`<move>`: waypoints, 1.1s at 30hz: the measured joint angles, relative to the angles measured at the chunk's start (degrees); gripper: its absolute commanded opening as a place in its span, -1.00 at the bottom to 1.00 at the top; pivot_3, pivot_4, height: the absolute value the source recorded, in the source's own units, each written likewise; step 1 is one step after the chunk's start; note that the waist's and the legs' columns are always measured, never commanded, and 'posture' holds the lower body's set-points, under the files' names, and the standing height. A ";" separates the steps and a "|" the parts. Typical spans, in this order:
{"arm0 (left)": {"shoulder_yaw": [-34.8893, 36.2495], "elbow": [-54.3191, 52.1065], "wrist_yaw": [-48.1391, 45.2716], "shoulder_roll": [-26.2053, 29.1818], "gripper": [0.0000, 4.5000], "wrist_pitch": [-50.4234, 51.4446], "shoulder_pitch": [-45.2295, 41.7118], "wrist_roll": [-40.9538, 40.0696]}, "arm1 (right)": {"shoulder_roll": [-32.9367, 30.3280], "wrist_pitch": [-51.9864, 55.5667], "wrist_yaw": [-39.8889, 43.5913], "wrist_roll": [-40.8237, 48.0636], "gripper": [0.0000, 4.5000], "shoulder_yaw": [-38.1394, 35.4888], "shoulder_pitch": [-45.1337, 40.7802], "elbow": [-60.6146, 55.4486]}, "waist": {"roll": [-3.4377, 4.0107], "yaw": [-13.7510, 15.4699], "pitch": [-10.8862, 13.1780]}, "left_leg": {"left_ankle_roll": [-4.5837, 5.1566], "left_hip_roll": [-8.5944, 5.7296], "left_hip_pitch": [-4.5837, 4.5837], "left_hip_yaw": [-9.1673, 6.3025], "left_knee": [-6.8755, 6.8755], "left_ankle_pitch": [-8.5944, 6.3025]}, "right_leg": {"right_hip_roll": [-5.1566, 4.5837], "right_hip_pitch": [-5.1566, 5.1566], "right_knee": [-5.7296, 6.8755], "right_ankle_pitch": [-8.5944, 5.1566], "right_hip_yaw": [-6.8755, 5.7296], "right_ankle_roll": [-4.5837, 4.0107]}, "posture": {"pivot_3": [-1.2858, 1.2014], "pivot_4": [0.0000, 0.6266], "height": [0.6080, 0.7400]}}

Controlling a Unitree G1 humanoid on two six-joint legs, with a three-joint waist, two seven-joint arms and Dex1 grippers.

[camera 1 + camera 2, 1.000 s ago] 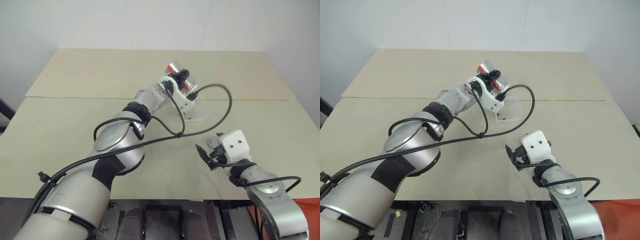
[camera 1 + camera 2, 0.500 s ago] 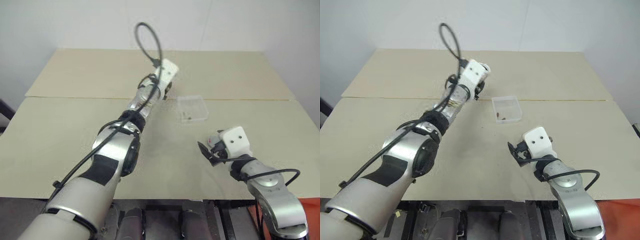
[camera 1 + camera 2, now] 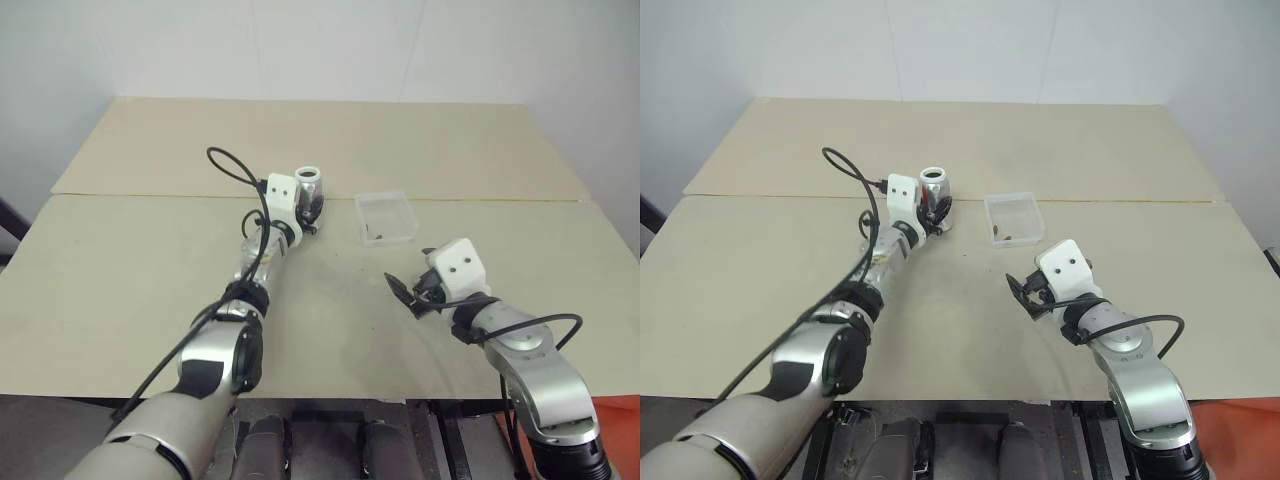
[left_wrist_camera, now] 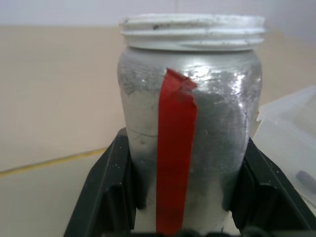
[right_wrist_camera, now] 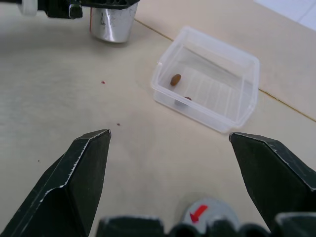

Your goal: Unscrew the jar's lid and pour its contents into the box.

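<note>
- my left gripper [image 4: 182, 217] clamps the jar [image 3: 309, 190] low on its body, so it stands upright on the table [image 3: 130, 270] with its threaded mouth open and uncapped, just left of the box [image 3: 388, 217].
- the box sits apart from the jar with two small brown bits [image 5: 176, 79] inside; i judge the pour done and the jar being set down.
- my right gripper [image 5: 168, 163] hangs spread wide above the table, near the box, holding nothing.
- a grey disc with a red arrow [image 5: 205, 215], likely the lid, lies just under that gripper.
- a red strip [image 4: 175, 153] runs down the jar; no writing is readable.
</note>
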 measured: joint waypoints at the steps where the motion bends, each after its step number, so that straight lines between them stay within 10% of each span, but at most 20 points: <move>1: -0.48 -1.63 0.75 -0.26 -0.12 -1.56 1.76 0.04 | 0.00 -0.36 0.14 -0.22 0.99 0.47 -0.15 0.40 | 0.01 -0.01 -0.01 | 0.01 0.00 0.01 0.00 0.00 -0.01 | 0.00 0.00 0.00 0.00 0.01 0.00 | 0.03 -0.52 1.00; 12: -4.22 -14.55 4.00 -1.31 -0.12 -2.57 12.28 -0.05 | -0.06 -2.16 1.50 -1.00 0.99 1.40 -1.11 2.11 | 0.02 -0.04 -0.09 | 0.06 0.00 0.05 -0.01 0.03 -0.03 | 0.00 0.04 0.03 0.00 0.00 0.00 | 0.03 -0.52 1.00; 20: -5.07 -15.28 4.76 -1.35 0.97 -1.55 13.98 -0.19 | -0.10 -2.58 2.04 -1.55 1.00 1.43 -1.15 2.75 | 0.02 -0.01 -0.11 | 0.06 0.00 0.06 -0.02 0.03 -0.03 | 0.00 0.05 0.02 0.00 0.00 0.00 | 0.03 -0.52 1.00; 33: -9.79 -44.65 4.17 1.21 0.97 14.77 27.17 -0.77 | -0.28 -4.07 3.09 -2.11 1.00 1.67 -1.65 3.76 | 0.04 -0.60 -0.12 | 0.05 0.05 0.07 -0.19 0.00 -0.03 | 0.01 0.00 0.10 0.00 0.05 0.00 | 0.03 -0.52 1.00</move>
